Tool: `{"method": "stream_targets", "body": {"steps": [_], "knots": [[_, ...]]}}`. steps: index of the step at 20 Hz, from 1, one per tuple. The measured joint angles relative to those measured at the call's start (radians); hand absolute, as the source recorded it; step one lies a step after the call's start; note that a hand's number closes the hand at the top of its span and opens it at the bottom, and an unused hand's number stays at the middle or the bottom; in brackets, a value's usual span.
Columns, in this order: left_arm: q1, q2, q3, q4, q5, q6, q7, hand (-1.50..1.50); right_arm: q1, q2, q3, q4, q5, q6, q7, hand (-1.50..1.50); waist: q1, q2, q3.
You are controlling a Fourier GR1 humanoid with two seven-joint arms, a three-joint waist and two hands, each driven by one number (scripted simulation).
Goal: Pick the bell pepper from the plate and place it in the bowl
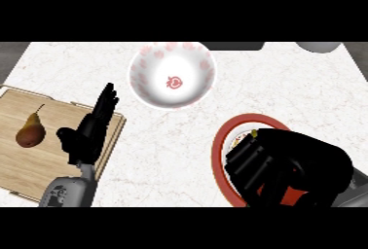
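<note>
A white bowl (173, 74) with red marks sits at the counter's far middle, with nothing in it. The red-rimmed plate (218, 151) lies at the lower right, largely covered by my right hand (287, 168). That hand is over the plate with its fingers curled downward; a small yellowish bit of the bell pepper (252, 133) shows at its far edge, the rest is hidden. My left hand (90, 129) rests open, fingers straight and pointing away, over the right edge of the cutting board.
A wooden cutting board (43, 165) lies at the left with a brown pear (30, 132) on it. A grey round object (318, 46) and a dark item (233, 46) sit at the far edge.
</note>
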Motion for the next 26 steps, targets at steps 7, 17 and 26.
{"method": "stream_targets", "body": {"steps": [7, 17, 26], "knots": [[-0.015, 0.0, 0.003, -0.004, -0.003, -0.007, 0.019, 0.0, -0.244, 0.043, -0.071, -0.012, -0.161, -0.091, 0.322, 1.5, 0.002, -0.001, 0.0], [0.005, -0.009, 0.001, -0.006, -0.012, -0.014, -0.004, 0.0, -0.518, 0.124, -0.1, 0.206, -0.058, -0.182, 0.441, 1.5, 0.01, 0.002, 0.0], [0.008, -0.008, 0.0, -0.02, -0.004, -0.03, 0.002, 0.0, -0.633, 0.128, -0.021, 0.499, 0.349, -0.304, 0.175, 1.5, 0.027, 0.009, 0.0]]}}
